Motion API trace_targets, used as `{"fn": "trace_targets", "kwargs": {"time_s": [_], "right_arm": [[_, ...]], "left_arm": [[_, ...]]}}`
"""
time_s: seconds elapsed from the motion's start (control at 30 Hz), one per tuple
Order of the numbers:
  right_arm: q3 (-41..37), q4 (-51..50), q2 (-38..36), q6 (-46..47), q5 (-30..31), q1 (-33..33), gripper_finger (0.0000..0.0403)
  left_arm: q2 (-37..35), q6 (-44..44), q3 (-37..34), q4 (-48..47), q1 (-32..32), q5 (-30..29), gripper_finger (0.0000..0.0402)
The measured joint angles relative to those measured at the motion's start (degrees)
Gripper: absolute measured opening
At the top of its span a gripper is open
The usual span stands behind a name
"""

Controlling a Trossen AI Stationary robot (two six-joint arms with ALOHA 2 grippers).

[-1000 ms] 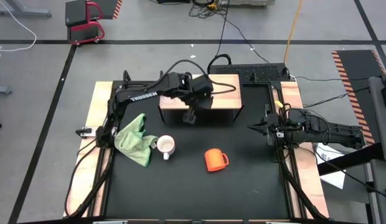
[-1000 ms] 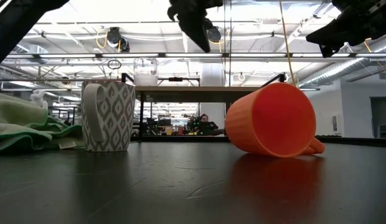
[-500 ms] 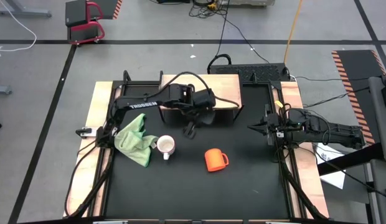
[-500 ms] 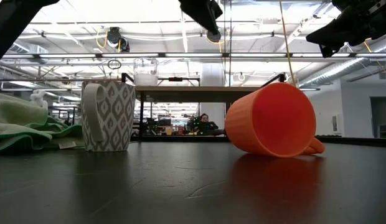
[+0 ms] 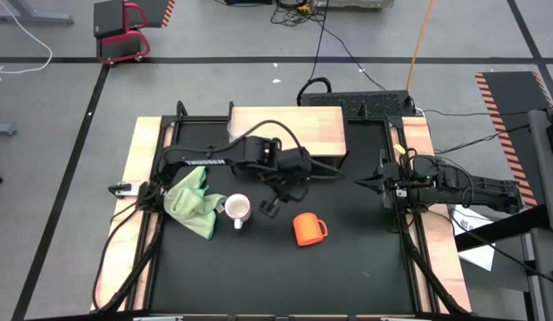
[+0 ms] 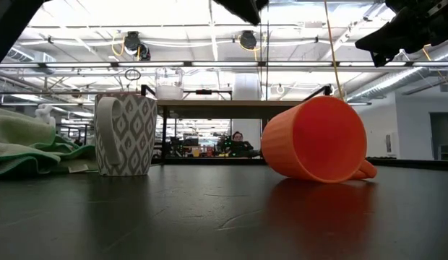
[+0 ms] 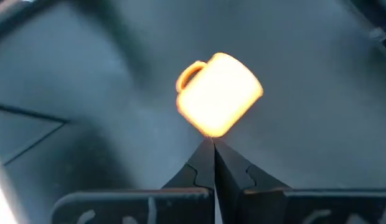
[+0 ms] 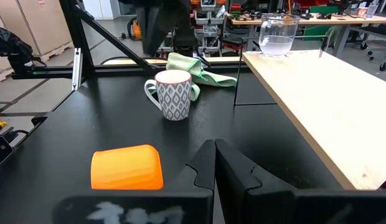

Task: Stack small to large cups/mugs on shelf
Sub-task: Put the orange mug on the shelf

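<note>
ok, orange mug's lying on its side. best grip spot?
Probably the rim. The orange mug lies tipped over, mouth facing the front edge of the table, handle low on the right arm's side. Bring the shut left pincer down from above, open it, and pinch the upper wall at the mouth, one finger inside.

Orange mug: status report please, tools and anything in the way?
Left tool shut, empty, above mat beside orange mug. Right tool shut, parked at right edge. Mug on its side. Glass on shelf. Path clear.

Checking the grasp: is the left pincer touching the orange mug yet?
Apart. The high view shows bare table between the left pincer and the orange mug.
</note>
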Motion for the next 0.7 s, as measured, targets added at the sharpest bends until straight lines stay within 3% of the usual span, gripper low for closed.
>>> {"fn": "trace_targets", "kwargs": {"time_s": [0.2, 0.4, 0.53, 0.7], "right_arm": [[0.0, 0.1, 0.0, -0.2, -0.2, 0.0, 0.0], [0.0, 1.4, 2.1, -1.2, -6.0, 0.2, 0.0], [0.0, 1.6, 4.8, -1.3, -6.0, 1.6, 0.0], [0.0, 1.8, 8.2, -2.0, -5.9, 4.3, 0.0]], "left_arm": [[-6.1, -1.9, 0.1, -0.1, 0.0, -4.4, 0.0], [-15.4, -5.6, -1.7, 0.5, -2.0, -12.4, 0.0], [-23.9, -9.0, -9.2, 2.1, -4.5, -20.9, 0.0], [-39.1, -15.4, -26.7, 8.7, -8.5, -30.3, 0.0]]}}
